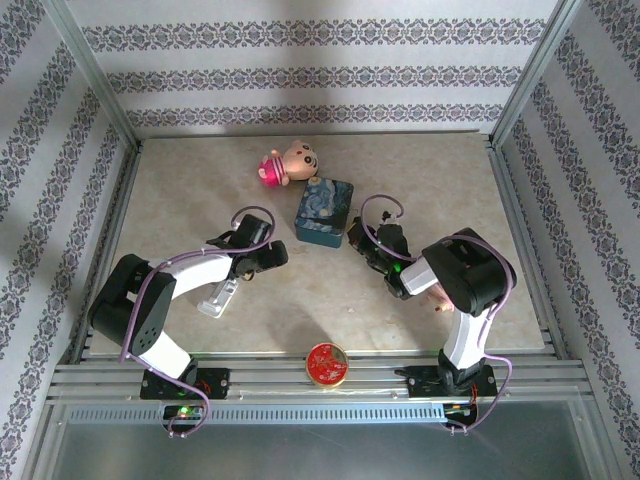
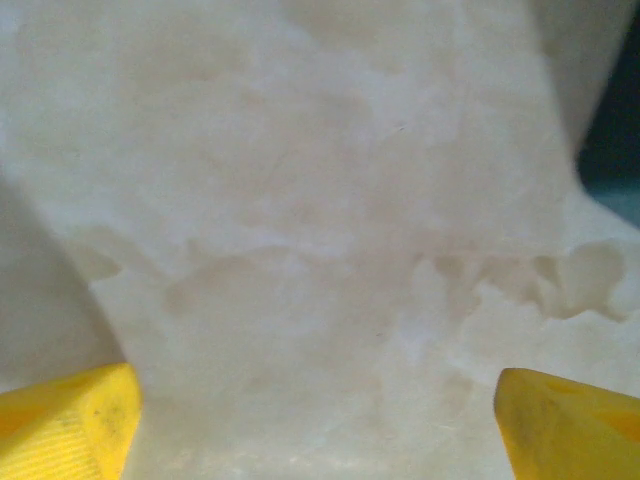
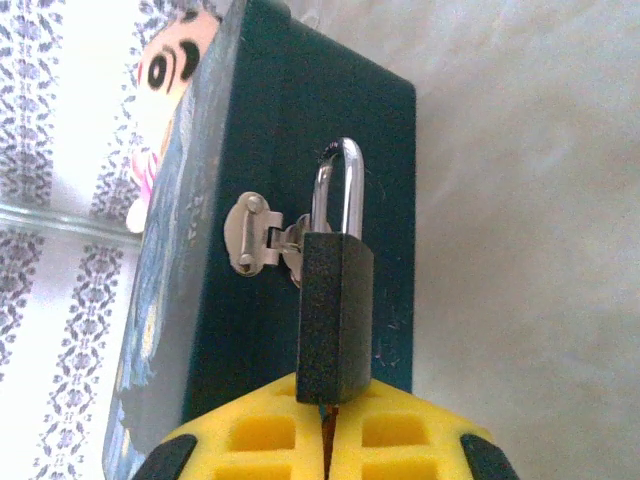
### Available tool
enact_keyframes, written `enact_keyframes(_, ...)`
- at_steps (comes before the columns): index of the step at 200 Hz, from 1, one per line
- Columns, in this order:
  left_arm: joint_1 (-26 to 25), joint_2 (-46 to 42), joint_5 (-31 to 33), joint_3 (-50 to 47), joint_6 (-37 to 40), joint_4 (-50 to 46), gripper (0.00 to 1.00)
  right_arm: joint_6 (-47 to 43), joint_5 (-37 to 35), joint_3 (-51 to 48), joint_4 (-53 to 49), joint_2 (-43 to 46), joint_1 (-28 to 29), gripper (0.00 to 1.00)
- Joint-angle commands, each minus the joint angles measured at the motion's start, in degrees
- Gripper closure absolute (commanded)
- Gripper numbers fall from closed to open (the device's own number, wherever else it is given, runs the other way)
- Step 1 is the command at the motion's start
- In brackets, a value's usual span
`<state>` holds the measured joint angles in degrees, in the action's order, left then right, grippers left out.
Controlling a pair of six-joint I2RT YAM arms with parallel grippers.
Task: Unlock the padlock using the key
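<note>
Padlock first: which way is it pointing?

In the right wrist view it is standing upright, its long axis running straight out from the claw. The black body is sitting nearest the camera and the silvery shackle is pointing away, up the view. Both legs of the shackle are reaching down into the body.

Where is it sitting?

It is hanging just beside the side wall of a dark blue painted tin, next to the tin's small silver clasp. The shackle is overlapping the clasp's loop. Whether it is passing through the loop I cannot tell.

What is the right claw doing?

Its two yellow fingers are pressing together just below the bottom end of the padlock body, with only a thin slit showing between them.

And the left claw?

It is hanging released over bare pale counter. Its two yellow fingertips are sitting far apart at the lower corners of its view, gripping nothing and touching nothing.

How many things am I counting?

One padlock, one blue tin, two claws. From overhead, one round red tin is lying at the near edge. One whitish-silver block is lying on the left half of the counter. One pink toy with a cartoon face is lying just behind the blue tin.
</note>
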<state>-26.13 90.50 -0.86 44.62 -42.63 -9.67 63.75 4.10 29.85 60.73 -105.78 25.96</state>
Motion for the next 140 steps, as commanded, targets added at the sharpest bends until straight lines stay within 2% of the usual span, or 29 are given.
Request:
enact_keyframes(1,0.73,-0.48,1.08,-0.16,0.7,-3.16,0.11,-1.95,-2.42,-1.12,0.99,2.11,-0.38,1.0)
enact_keyframes(44,0.82,-1.84,-0.13,-0.41,-0.27,-2.3,0.11,-2.4,-1.99,-1.92,0.79,2.77,-0.4,1.0)
enact_keyframes(79,-0.42,-5.63,-0.28,2.07,-1.82,-1.27,0.0,-2.31,-2.38,-2.5,0.79,2.82,0.79,1.0)
enact_keyframes(98,-2.75,-6.21,1.8,5.68,-1.43,-1.28,0.01,-2.09,-2.93,-2.55,0.88,2.59,1.58,1.0)
enact_keyframes(140,-6.74,0.95,6.72,14.94,1.54,-2.03,0.01,-1.7,-3.65,-2.36,1.21,2.0,2.51,1.0)
